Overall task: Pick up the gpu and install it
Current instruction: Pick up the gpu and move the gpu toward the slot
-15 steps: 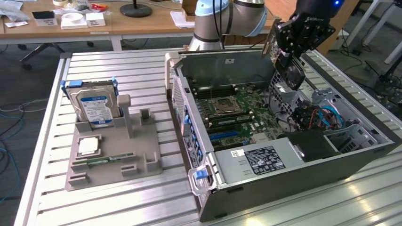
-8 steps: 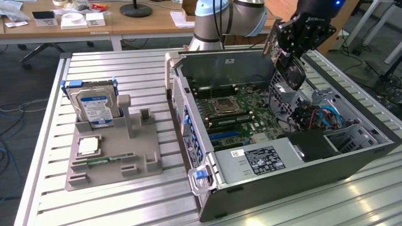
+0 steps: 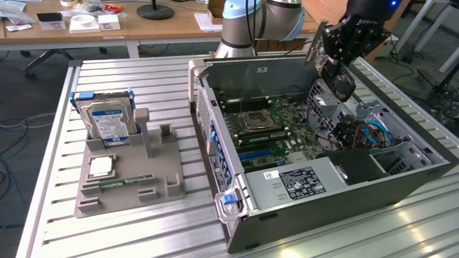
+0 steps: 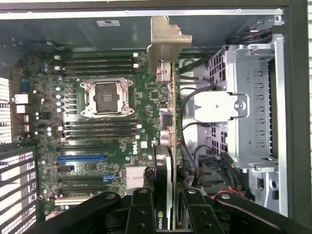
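Observation:
The gpu (image 3: 341, 85) hangs in the air over the far right part of the open computer case (image 3: 323, 209), dark cooler side showing, its metal bracket (image 3: 315, 45) pointing up and away. My gripper (image 3: 343, 58) is shut on it. In the wrist view the gpu (image 4: 170, 122) is seen edge-on, held between the two black fingers (image 4: 141, 209), with its silver bracket (image 4: 165, 41) at the far end. Below it lies the green motherboard (image 4: 97, 136) with a blue slot (image 4: 80, 158) and black slots beside it. The card is clear of the board.
A silver drive cage (image 4: 243, 112) and loose cables (image 3: 366, 134) sit in the case beside the card. On the exterior view's left, a grey holder (image 3: 126, 183) carries a hard drive (image 3: 107, 121), a processor (image 3: 100, 165) and a memory stick (image 3: 122, 181). Desks stand behind.

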Controlling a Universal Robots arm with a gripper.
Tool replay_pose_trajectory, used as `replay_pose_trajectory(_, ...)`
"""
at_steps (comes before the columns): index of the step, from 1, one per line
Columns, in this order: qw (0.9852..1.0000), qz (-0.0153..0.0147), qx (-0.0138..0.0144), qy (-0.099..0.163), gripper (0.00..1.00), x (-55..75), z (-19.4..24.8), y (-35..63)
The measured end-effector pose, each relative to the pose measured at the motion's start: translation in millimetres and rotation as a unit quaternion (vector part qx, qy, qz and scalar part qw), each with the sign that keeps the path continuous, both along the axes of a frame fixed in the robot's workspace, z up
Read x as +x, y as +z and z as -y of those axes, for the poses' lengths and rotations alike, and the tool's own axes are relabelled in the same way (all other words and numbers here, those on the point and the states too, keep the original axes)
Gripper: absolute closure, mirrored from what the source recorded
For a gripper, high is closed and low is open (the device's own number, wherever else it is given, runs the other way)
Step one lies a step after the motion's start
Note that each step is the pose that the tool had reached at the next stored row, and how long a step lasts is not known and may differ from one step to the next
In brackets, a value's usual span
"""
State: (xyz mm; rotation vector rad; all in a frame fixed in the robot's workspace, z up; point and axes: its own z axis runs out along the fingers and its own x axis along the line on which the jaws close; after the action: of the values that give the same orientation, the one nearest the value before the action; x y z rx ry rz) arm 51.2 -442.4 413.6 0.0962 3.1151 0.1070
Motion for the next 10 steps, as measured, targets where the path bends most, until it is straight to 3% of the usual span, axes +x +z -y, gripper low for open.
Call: replay_pose_trajectory(10,1.0,0.0,0.0001,0.0,0.73,10.3,0.0,0.0)
